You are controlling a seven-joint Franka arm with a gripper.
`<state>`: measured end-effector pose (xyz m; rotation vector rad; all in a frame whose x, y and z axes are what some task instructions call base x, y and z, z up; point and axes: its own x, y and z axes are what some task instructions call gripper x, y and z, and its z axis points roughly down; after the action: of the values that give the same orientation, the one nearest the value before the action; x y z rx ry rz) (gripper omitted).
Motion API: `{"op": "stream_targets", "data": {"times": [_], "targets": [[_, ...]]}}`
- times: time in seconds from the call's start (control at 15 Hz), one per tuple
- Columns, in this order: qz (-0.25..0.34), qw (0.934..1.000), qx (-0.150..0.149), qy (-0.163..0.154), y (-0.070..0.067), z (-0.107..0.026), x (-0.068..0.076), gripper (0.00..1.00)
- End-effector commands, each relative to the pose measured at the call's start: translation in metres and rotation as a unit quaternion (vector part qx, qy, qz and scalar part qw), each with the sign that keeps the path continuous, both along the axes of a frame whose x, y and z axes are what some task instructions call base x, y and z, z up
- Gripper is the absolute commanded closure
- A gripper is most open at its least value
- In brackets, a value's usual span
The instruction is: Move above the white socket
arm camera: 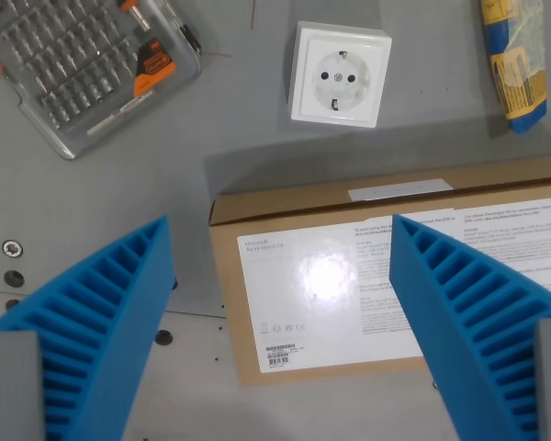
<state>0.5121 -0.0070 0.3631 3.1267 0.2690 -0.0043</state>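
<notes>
The white socket (339, 75) looks like smooth shiny plastic; the brown box (395, 276) is cardboard with a glossy paper label.

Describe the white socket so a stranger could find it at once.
Start at the big brown cardboard box with a white label filling the lower middle of the wrist view. Just beyond its top edge, on the grey table, lies the square white plastic socket. Unlike the clear screwdriver-bit case and yellow-blue packet flanking it, it has a round recessed face with two pin holes.

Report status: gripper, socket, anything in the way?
Gripper open, empty, over cardboard box. White socket ahead at top of view, not yet centred. Path clear.
</notes>
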Motion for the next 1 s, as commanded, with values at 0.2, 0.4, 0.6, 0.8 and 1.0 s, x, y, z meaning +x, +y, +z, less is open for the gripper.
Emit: {"op": "stream_targets", "data": {"times": [0.2,0.4,0.6,0.8,1.0], "targets": [[0.001,1.0,0.0,-0.002,0.0,0.0014,-0.0002,0.0],[0.0,1.0,0.0,-0.001,-0.0002,0.0009,-0.0001,0.0],[-0.003,1.0,0.0,-0.002,-0.0006,-0.0009,0.0001,0.0],[-0.006,1.0,0.0,-0.003,-0.0014,-0.0039,0.0006,0.0],[-0.01,0.9999,0.0,-0.008,-0.0028,-0.0083,0.0014,0.0]]}}
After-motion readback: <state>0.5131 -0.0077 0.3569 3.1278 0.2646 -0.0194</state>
